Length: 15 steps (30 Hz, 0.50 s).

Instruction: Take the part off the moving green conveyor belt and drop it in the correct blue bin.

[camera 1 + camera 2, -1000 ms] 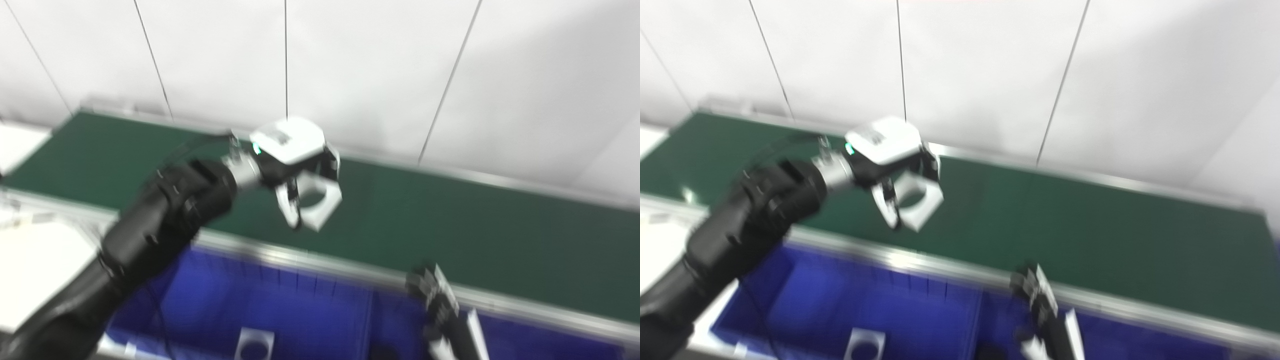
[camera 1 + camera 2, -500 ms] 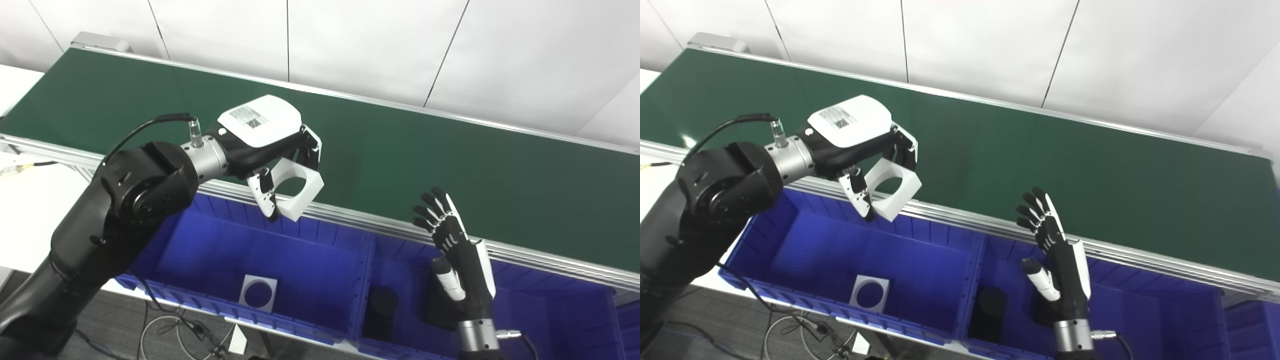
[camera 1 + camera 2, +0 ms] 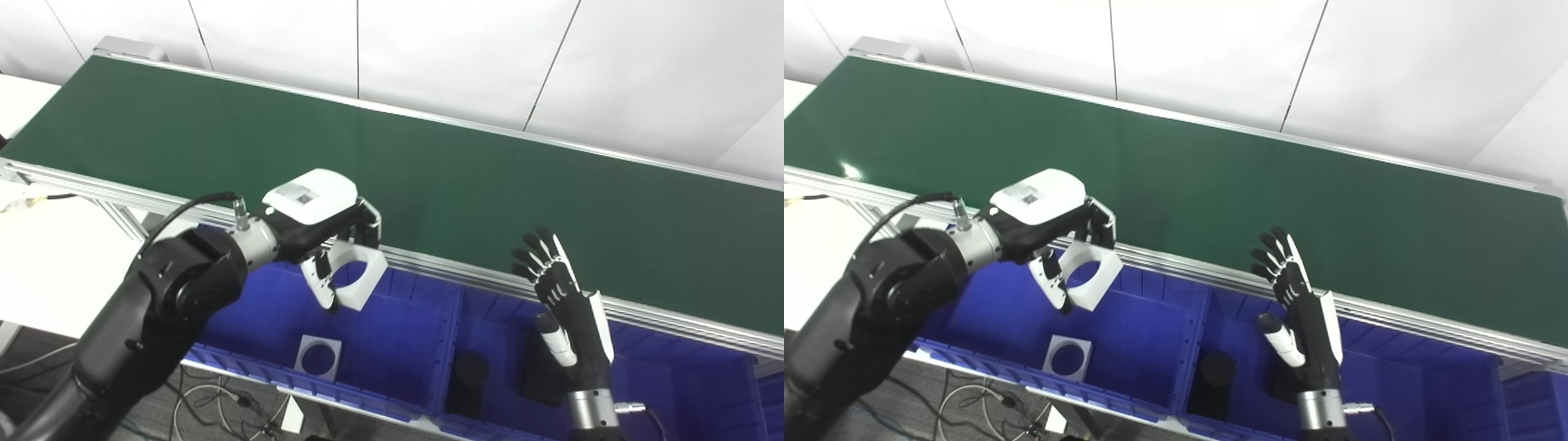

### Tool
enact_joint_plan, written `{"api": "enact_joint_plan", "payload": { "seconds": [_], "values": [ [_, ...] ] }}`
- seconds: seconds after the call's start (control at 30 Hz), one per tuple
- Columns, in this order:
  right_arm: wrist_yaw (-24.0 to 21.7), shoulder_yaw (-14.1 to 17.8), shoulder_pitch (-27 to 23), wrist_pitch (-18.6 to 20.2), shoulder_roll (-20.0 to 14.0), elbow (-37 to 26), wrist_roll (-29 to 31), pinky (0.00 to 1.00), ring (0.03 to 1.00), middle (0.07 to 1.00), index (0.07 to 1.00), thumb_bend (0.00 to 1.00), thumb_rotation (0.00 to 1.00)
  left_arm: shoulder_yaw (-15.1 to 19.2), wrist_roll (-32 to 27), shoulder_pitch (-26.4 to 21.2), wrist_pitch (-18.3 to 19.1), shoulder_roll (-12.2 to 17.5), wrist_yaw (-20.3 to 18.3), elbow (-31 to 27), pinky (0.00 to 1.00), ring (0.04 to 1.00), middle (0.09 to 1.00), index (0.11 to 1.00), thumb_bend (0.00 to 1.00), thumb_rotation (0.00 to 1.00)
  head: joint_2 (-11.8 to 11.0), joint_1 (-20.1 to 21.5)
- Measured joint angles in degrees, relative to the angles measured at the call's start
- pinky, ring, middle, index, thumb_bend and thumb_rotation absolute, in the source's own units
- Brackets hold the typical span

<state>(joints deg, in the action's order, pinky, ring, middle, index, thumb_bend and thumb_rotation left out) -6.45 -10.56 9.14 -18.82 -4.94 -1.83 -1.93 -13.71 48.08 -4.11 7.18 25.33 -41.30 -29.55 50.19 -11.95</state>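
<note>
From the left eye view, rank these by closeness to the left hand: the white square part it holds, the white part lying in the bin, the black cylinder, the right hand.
1. Held white square part, in the left hand.
2. White part in the bin, below it.
3. Black cylinder, next bin rightward.
4. Right hand, farthest right.

The left hand grips a white part over the left bin, apparently above its rim. The right hand stands open.
</note>
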Motion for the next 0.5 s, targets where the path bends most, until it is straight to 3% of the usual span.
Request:
{"api": "enact_joint_plan", "payload": {
  "seconds": [0.27, 0.5],
  "values": [
    [-0.12, 0.05, 0.09, 0.45, 0.15, -0.42, -0.02, 0.79, 0.860, 0.917, 0.966, 0.83, 0.86, -1.92, 2.17, 3.73, -2.47, -1.80, 9.11, 11.15, 0.47, 0.551, 0.602, 0.494, 0.52, 0.05, 0.26, 0.44],
    [-0.11, 0.04, 0.12, 0.66, 0.62, -0.50, -0.23, 0.79, 0.856, 0.915, 0.961, 0.83, 0.86, -4.30, 2.95, 4.14, -3.20, -2.71, 14.84, 19.41, 0.42, 0.514, 0.593, 0.495, 0.52, 0.05, 0.35, 1.05]
  ]
}}
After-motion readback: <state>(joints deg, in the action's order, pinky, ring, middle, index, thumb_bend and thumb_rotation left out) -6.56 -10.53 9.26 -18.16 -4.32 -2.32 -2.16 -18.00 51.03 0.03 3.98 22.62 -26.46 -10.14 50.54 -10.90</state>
